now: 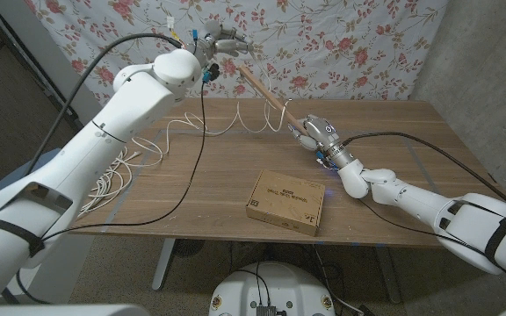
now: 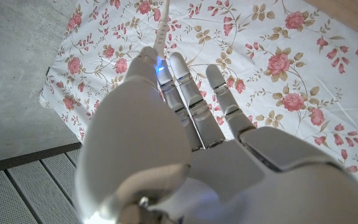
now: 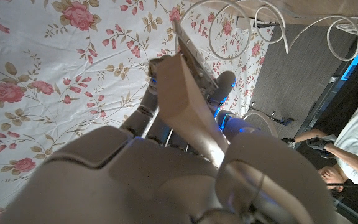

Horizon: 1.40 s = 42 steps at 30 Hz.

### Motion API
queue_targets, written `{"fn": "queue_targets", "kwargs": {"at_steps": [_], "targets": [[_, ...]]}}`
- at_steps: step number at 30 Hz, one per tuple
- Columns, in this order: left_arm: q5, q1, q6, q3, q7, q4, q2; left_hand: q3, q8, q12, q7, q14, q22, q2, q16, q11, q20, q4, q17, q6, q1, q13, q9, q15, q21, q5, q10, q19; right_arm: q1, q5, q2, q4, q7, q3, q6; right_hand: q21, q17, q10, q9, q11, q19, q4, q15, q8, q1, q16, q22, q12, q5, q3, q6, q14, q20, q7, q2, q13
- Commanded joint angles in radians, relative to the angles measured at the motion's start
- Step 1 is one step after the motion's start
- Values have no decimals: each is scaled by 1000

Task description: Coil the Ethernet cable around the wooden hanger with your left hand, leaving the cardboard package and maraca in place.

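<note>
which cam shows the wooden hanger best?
Head view: the wooden hanger runs from the right hand up toward the left hand, cable hanging beside it. Right wrist view shows it close up; left wrist view shows cable, no hanger.

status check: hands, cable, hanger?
Right hand grips wooden hanger, held tilted above table. Left hand raised at hanger's far end, holding Ethernet cable; no loops on yet. Cardboard package clear of both.
</note>
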Motion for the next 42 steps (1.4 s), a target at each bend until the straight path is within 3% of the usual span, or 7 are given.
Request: {"fn": "queue_targets", "kwargs": {"at_steps": [1, 5, 9, 15, 21, 35, 42], "targets": [[73, -27, 68, -12, 11, -97, 51, -2, 1, -1, 14, 10, -1, 24, -6, -55, -4, 4, 6, 23, 29, 350, 3, -78, 9, -5, 64, -5, 38, -82, -27, -37, -83, -94, -33, -3, 1, -2, 8, -3, 7, 1, -115, 8, -3, 5, 1, 4, 11, -3, -4, -5, -52, -3, 2, -1], [76, -42, 46, 0, -7, -64, 27, -4, 0, -2, 11, 12, -1, 23, -7, -56, -5, 6, 7, 23, 28, 349, 3, -80, 10, -6, 65, -5, 38, -173, -58, -128, -82, -95, -30, -5, 1, -3, 0, -5, 13, 1, -116, 6, -5, 5, 1, 3, 12, -3, 0, -4, -55, -2, 2, -1], [91, -57, 30, 15, -19, -49, 14, -5, 0, -3, 14, 11, -2, 23, -8, -54, -6, 6, 9, 21, 30, 351, 5, -80, 11, -7, 64, -6, 57, -177, -69, -152, -4, -113, -18, -7, 1, -2, -5, -6, 15, 1, -116, 7, -5, 6, 1, 1, 13, -3, 3, -1, -57, -3, 2, -4], [125, -83, 6, 35, -27, -50, -8, -7, 0, -4, 8, 13, -2, 24, -9, -55, -6, 7, 10, 24, 29, 353, 6, -80, 13, -7, 65, -6, 85, -148, -69, -167, 196, -131, 8, -11, 1, 5, -10, 1, 19, -1, -116, 11, -5, 6, 2, 1, 14, -3, 10, 2, -57, 1, 3, -5], [144, -80, -21, 32, -24, -60, -24, -8, -1, -6, 10, 12, -3, 25, -12, -57, -7, 9, 12, 20, 29, 355, 8, -80, 15, -8, 64, -7, 76, -82, -87, -248, 447, -104, -24, -11, 0, 14, -14, 3, 33, -3, -116, 15, -4, 7, 2, 0, 14, -2, 15, 8, -57, 10, 4, -7], [141, -29, -183, -11, -8, -49, -81, -11, -3, -11, 7, 13, -4, 26, -15, -60, -8, 9, 18, 22, 34, 358, 10, -83, 19, -9, 62, -10, -1, 44, -127, -513, 955, 10, -291, -8, 0, 47, -27, 16, 54, -7, -116, 19, 0, 8, 4, 7, 13, 4, 28, 23, -45, 22, 10, -2], [123, -16, -223, -6, -57, -57, -77, -13, -3, -15, 5, 12, -5, 28, -17, -63, -9, 12, 21, 21, 34, 360, 12, -83, 21, -10, 62, -12, -25, 139, -122, -532, 995, 76, -302, -8, 0, 55, -25, 20, 57, -9, -115, 23, 3, 8, 4, 6, 12, 7, 27, 29, -41, 25, 12, -3]]}}
